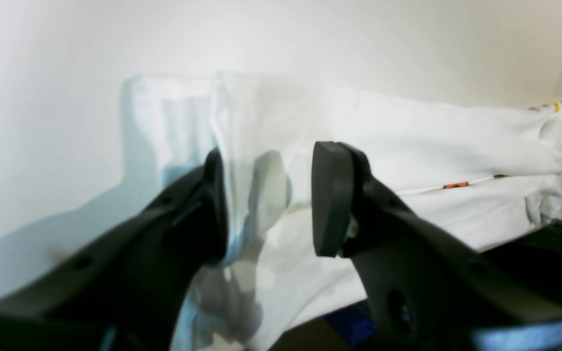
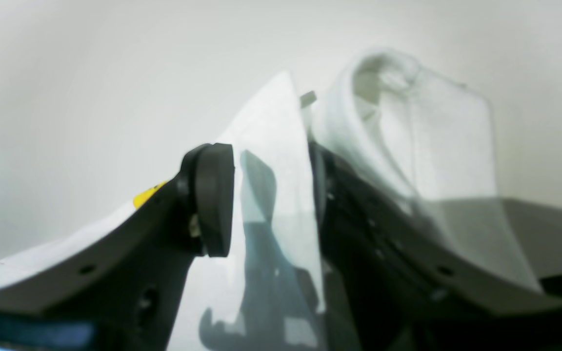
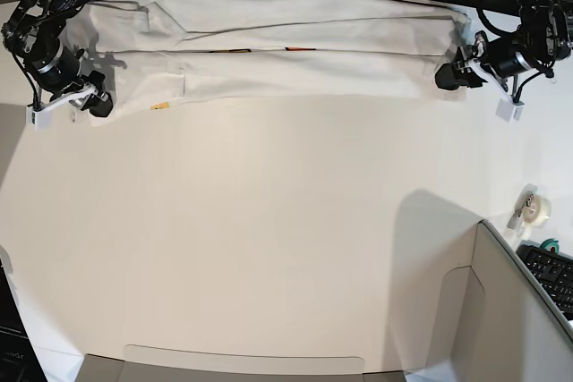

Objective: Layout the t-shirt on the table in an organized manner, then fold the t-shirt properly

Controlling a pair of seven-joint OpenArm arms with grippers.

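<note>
The white t-shirt [image 3: 295, 55] lies folded into a long band along the far edge of the table [image 3: 269, 239], stretched between both grippers. My left gripper [image 3: 452, 73] is at its right end. In the left wrist view its fingers stand apart around a fold of t-shirt [image 1: 408, 141] that rests against one finger [image 1: 215, 195], so the left gripper [image 1: 269, 195] is open. My right gripper [image 3: 94, 100] is at the left end. In the right wrist view the right gripper [image 2: 266, 185] is also open, with an edge of t-shirt [image 2: 437, 146] draped against one finger [image 2: 325, 195].
A grey cardboard box [image 3: 501, 310] fills the near right corner, with a flap [image 3: 242, 369] along the near edge. A tape roll [image 3: 534, 209] and a keyboard [image 3: 551, 266] sit at the right edge. Slivers of orange print [image 3: 237, 49] show in the fold.
</note>
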